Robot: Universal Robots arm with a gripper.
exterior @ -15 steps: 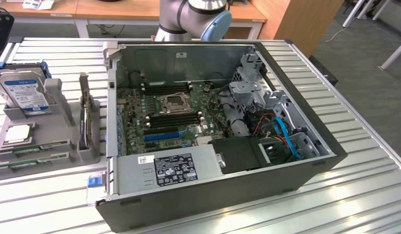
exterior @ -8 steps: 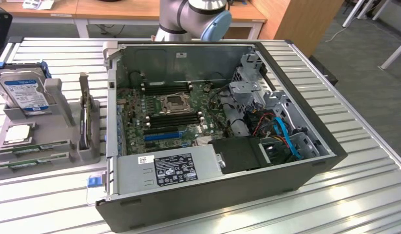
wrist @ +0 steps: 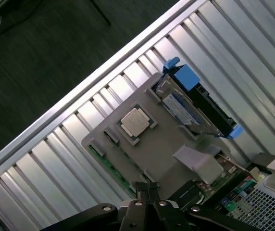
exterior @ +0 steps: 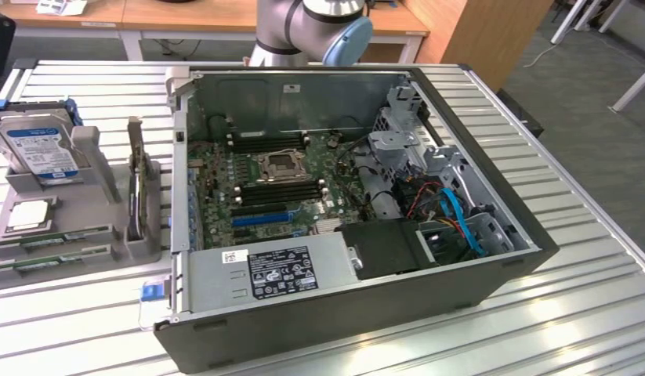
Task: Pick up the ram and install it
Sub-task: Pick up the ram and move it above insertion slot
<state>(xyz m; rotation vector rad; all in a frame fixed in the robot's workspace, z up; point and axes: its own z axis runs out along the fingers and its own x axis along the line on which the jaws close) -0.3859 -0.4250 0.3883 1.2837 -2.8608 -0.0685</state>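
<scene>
Two rams lie in slots at the front of the grey holder: one green stick and another just below it. In the wrist view a green ram edge shows along the side of the holder. My gripper hangs well above that holder, its black fingers shut together with nothing between them. The open computer case lies on its side at the exterior view's middle. Black memory slots sit beside the processor socket on its motherboard.
The holder also carries a blue-labelled hard drive, a square silver processor and an upright card. The arm's base stands behind the case. The slatted metal table ends at an edge over dark floor.
</scene>
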